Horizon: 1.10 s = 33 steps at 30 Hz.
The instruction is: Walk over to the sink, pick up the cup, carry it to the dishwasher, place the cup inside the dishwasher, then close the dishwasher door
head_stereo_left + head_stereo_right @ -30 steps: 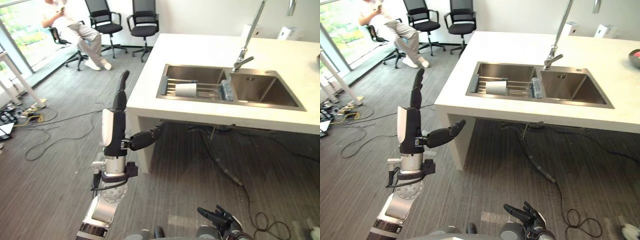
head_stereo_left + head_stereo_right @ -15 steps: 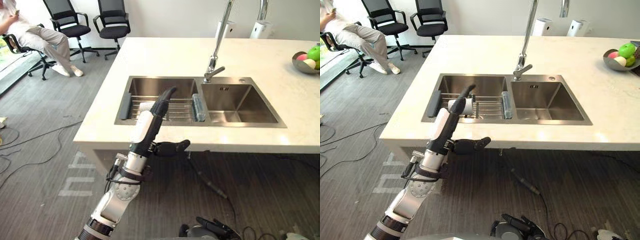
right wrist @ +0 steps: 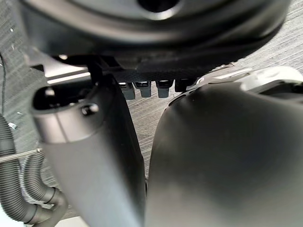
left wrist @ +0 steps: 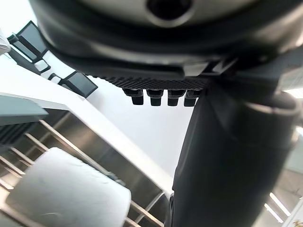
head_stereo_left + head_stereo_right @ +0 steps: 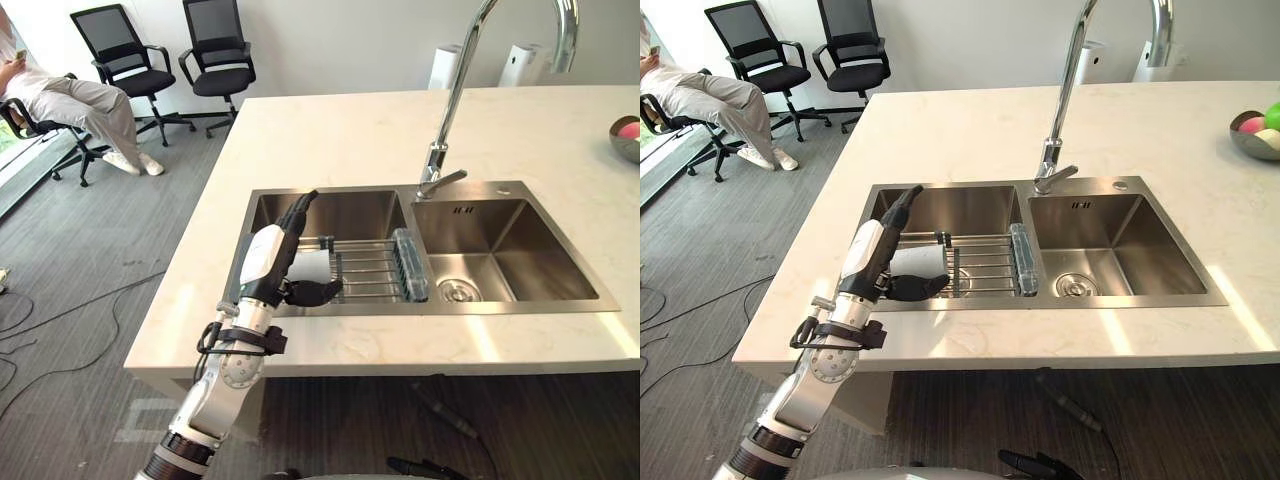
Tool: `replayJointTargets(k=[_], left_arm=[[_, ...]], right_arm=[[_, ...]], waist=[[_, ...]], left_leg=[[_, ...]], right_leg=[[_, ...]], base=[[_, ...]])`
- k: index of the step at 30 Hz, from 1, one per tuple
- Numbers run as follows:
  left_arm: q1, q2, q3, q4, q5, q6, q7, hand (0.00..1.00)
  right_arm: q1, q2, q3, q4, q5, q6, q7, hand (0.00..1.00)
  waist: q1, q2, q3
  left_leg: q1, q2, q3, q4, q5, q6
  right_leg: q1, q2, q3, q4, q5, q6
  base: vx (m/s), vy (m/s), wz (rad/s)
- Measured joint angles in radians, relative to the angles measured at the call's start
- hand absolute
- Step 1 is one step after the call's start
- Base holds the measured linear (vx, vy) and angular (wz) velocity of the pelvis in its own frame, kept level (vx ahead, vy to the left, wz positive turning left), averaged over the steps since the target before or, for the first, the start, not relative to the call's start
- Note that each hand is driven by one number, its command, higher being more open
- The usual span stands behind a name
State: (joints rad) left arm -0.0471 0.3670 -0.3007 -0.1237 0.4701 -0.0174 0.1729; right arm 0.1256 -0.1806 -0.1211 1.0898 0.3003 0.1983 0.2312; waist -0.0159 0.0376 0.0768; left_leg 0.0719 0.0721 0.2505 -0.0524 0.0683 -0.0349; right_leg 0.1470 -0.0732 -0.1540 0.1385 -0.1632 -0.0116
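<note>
The white cup (image 5: 925, 260) lies on its side on the wire rack (image 5: 372, 272) in the steel sink's (image 5: 520, 308) left basin. The left hand (image 5: 266, 262) hovers just beside it, fingers straight, thumb spread. The pick-up is in hand, and the next move, I judge, is to curl round the cup. The right hand (image 3: 213, 156) hangs relaxed.

The left hand (image 5: 266, 262) covers part of the white cup (image 5: 315, 266). The top of the tap (image 5: 452, 100) is cut off. The fruit bowl (image 5: 626, 138) and the sitting person (image 5: 60, 100) are cut by the edges. The right hand (image 5: 425, 466) barely peeks in below.
</note>
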Motion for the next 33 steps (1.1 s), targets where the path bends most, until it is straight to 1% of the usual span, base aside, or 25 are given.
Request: replayJointTargets(k=[3,5,8,10,12,15,19,21,25,29,32,33], left_arm=[[-0.007,0.022,-0.003,0.017,0.0,0.036,-0.057,1.0],[-0.041,0.051,-0.013,0.028,0.0,0.063,-0.102,1.0],[-0.109,0.086,-0.029,0.059,0.002,0.08,-0.146,1.0],[-0.148,0.102,-0.03,0.069,0.013,0.097,-0.185,1.0],[-0.175,0.104,-0.037,0.086,0.025,0.103,-0.211,1.0],[-0.213,0.118,-0.041,0.096,0.032,0.115,-0.221,1.0],[-0.272,0.14,-0.04,0.13,0.041,0.139,-0.222,1.0],[-0.291,0.151,-0.041,0.154,0.041,0.152,-0.222,1.0],[-0.328,0.164,-0.041,0.227,0.041,0.171,-0.222,1.0],[-0.356,0.176,-0.041,0.274,0.041,0.184,-0.222,1.0],[-0.365,0.18,-0.041,0.288,0.045,0.184,-0.24,1.0],[-0.368,0.18,-0.041,0.288,0.045,0.183,-0.261,1.0]], right_arm=[[0.0,0.003,-0.013,-0.001,-0.011,0.013,0.003,1.0],[0.0,0.003,-0.013,-0.002,-0.01,0.018,0.004,1.0],[-0.002,0.002,-0.008,-0.005,-0.01,0.025,0.002,1.0],[-0.012,0.0,0.0,-0.005,-0.009,0.033,-0.001,1.0],[-0.013,-0.003,0.011,-0.006,-0.009,0.035,-0.003,1.0],[-0.005,-0.002,0.014,-0.019,-0.008,0.034,-0.013,1.0],[-0.005,-0.001,0.016,-0.018,-0.009,0.034,-0.018,1.0],[-0.005,0.0,0.016,-0.018,-0.009,0.036,-0.02,1.0],[-0.004,0.001,0.016,-0.017,-0.009,0.038,-0.02,1.0],[-0.005,0.002,0.017,-0.017,-0.009,0.04,-0.02,1.0],[-0.006,0.002,0.017,-0.019,-0.009,0.041,-0.018,1.0],[-0.007,0.003,0.017,-0.019,-0.009,0.041,-0.018,1.0]], waist=[[-0.005,0.0,0.0],[-0.005,0.0,0.0],[-0.007,0.0,0.0],[-0.028,0.004,0.001],[-0.04,0.006,0.001],[-0.053,0.005,0.0],[-0.055,0.001,-0.001],[-0.058,0.0,-0.001],[-0.064,-0.002,-0.001],[-0.071,-0.002,-0.001],[-0.081,-0.002,-0.001],[-0.083,-0.002,-0.001]], left_leg=[[0.018,0.008,-0.012,-0.033,0.019,-0.012],[0.017,0.018,-0.019,-0.033,0.028,-0.021],[0.014,0.025,-0.021,-0.039,0.043,-0.027],[0.007,0.024,-0.02,-0.041,0.057,-0.026],[0.012,0.027,-0.021,-0.041,0.063,-0.025],[0.012,0.028,-0.017,-0.041,0.064,-0.025],[0.012,0.023,-0.007,-0.041,0.063,-0.021],[0.012,0.016,-0.003,-0.041,0.063,-0.014],[0.015,0.008,0.001,-0.041,0.06,-0.01],[0.017,0.011,0.005,-0.041,0.059,-0.011],[0.018,0.014,0.008,-0.041,0.058,-0.013],[0.019,0.014,0.011,-0.042,0.057,-0.014]], right_leg=[[0.011,0.013,-0.007,-0.003,0.001,0.002],[0.011,0.023,-0.011,-0.003,0.001,0.002],[0.01,0.031,-0.01,-0.005,-0.004,0.011],[0.009,0.032,-0.008,-0.02,-0.007,0.013],[0.008,0.034,-0.007,-0.017,-0.007,0.012],[0.008,0.035,-0.001,-0.024,-0.001,0.014],[0.012,0.031,0.011,-0.044,0.016,0.02],[0.016,0.024,0.014,-0.056,0.028,0.018],[0.023,0.02,0.017,-0.061,0.031,0.023],[0.024,0.021,0.02,-0.066,0.032,0.022],[0.023,0.023,0.025,-0.069,0.032,0.022],[0.022,0.023,0.028,-0.069,0.032,0.022]], base=[[0.0,-0.073,0.1],[-0.05,-0.1,0.07],[-0.12,-0.083,0.0],[-0.15,-0.036,-0.03],[-0.15,0.001,-0.02],[-0.1,0.024,-0.05],[-0.04,0.042,-0.08],[0.02,0.05,-0.04],[0.04,0.018,-0.02],[0.0,-0.003,-0.02],[-0.02,-0.01,-0.05],[-0.01,-0.004,-0.08]])
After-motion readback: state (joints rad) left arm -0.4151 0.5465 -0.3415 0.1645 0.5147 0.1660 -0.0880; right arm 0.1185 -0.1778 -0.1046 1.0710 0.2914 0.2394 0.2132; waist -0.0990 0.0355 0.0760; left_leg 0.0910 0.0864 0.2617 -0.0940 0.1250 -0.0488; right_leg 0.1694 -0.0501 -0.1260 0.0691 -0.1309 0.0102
